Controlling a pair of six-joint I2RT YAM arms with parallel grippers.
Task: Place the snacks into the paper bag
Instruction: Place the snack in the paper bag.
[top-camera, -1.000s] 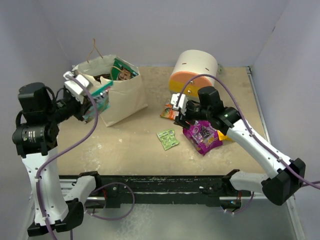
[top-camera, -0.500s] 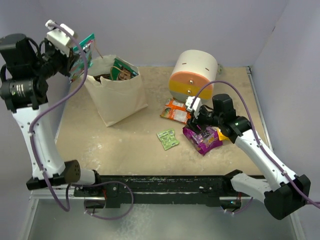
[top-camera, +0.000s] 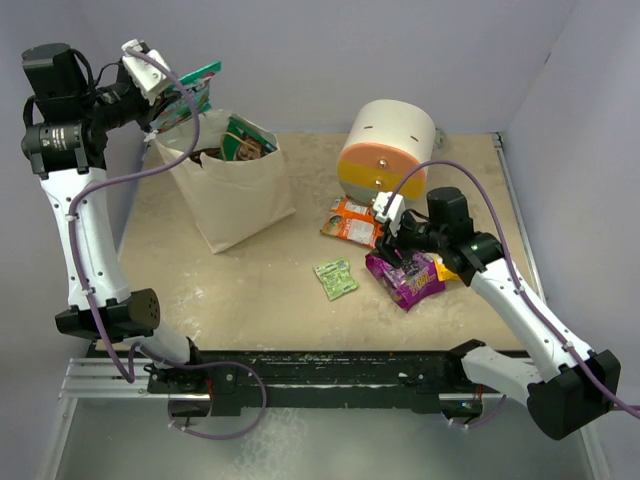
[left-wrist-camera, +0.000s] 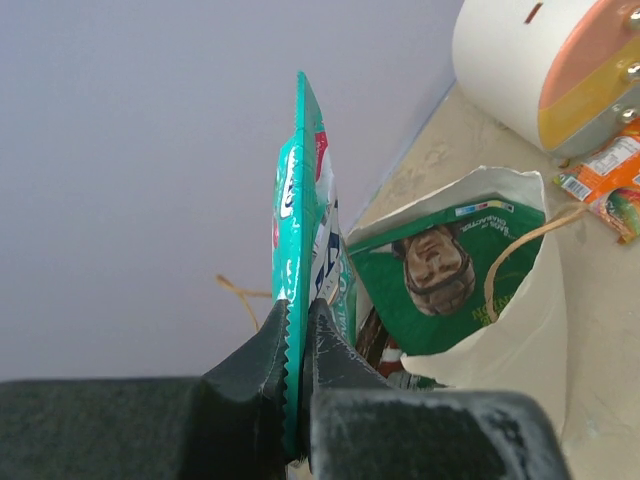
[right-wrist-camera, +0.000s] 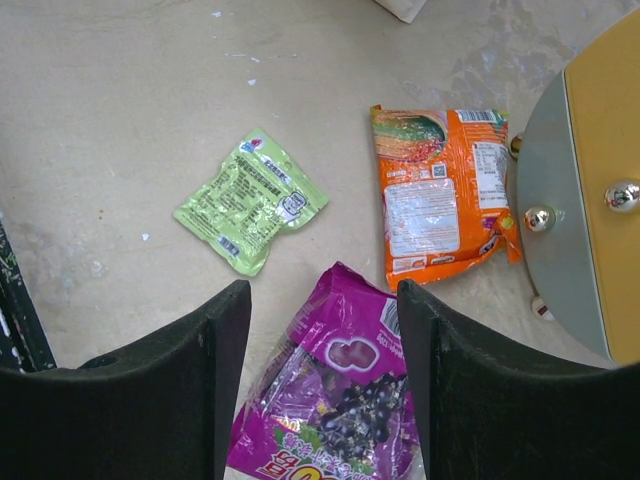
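Observation:
My left gripper is shut on the teal candy packet, held edge-up in the air over the back left rim of the paper bag. In the left wrist view the teal packet is pinched between the jaws, with the paper bag open below and a green packet standing inside. My right gripper hangs open above the purple packet. Its fingers straddle the purple packet's top edge without touching it. The orange packet and the green-white packet lie flat on the table.
The round white-orange-yellow drawer unit lies on its side behind the orange packet, its knobs close to my right gripper. A yellow-orange box peeks out under the right arm. The green-white packet lies mid-table.
My left arm lifted the teal packet from beside the bag's left wall to above its rim, then shifted right. My right gripper moved from the orange packet to over the purple one.

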